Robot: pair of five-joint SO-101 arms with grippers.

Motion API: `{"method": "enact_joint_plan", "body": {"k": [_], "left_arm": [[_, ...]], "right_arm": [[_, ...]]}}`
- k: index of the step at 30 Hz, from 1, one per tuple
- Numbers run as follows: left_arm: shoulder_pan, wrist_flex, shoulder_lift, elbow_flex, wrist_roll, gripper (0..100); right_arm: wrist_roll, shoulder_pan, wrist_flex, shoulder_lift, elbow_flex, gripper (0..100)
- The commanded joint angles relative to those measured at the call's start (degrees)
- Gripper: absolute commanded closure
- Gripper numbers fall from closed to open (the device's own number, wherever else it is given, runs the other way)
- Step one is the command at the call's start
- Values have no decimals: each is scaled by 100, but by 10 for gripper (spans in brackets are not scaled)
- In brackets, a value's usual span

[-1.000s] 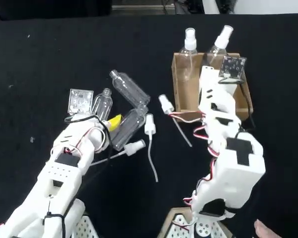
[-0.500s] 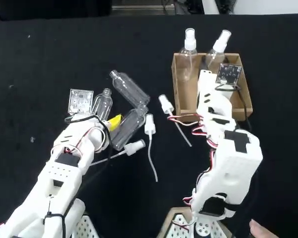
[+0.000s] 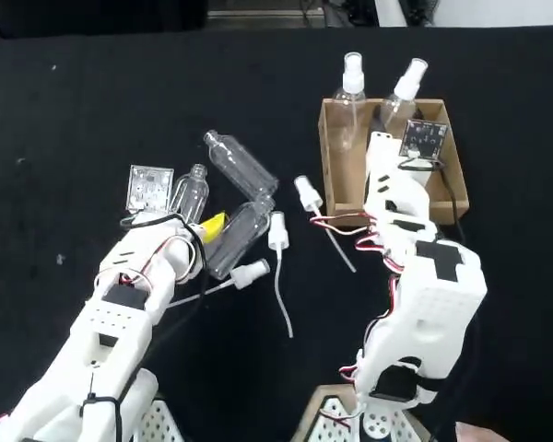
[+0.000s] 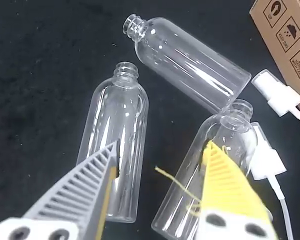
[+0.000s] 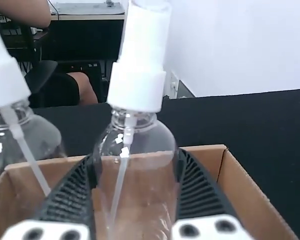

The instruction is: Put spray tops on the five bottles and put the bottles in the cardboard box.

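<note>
Standing upright in the brown cardboard box (image 3: 326,157), a clear spray-topped plastic bottle (image 5: 140,195) is clamped between the black fingers of the right gripper (image 5: 136,160). Over clear uncapped bottles (image 4: 117,115) lying on the black table (image 3: 92,92), the left gripper (image 4: 161,147) gapes wide, holding nothing. Some of the box's printed symbols are cut off.

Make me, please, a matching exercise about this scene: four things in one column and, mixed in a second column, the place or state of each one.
Column A
1. left gripper
2. right gripper
3. loose spray tops
4. cardboard box

Column B
a. lying on the black table
b. shut on a capped bottle
c. holding two capped bottles
d. open over uncapped bottles

Pairs: 1-d, 2-b, 3-a, 4-c
</note>
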State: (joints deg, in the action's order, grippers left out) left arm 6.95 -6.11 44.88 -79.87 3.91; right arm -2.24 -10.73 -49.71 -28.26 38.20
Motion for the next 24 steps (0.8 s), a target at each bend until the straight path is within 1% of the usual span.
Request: {"method": "enact_joint_plan", "body": {"k": [1,6,12,16,24], "left_arm": [[4,114,88,66,9,737],[4,114,88,66,9,737],[4,114,88,66,9,737],[4,114,88,66,9,737],[4,123,88,66,9,737]], "right_arm": [[-9,-62,-114,75,-338,982],[-9,-62,-114,75,-338,977],[0,18,-114,84,-259,845],[0,132,-167,101,-145,843],[0,132,-176,119,-119,843]]}}
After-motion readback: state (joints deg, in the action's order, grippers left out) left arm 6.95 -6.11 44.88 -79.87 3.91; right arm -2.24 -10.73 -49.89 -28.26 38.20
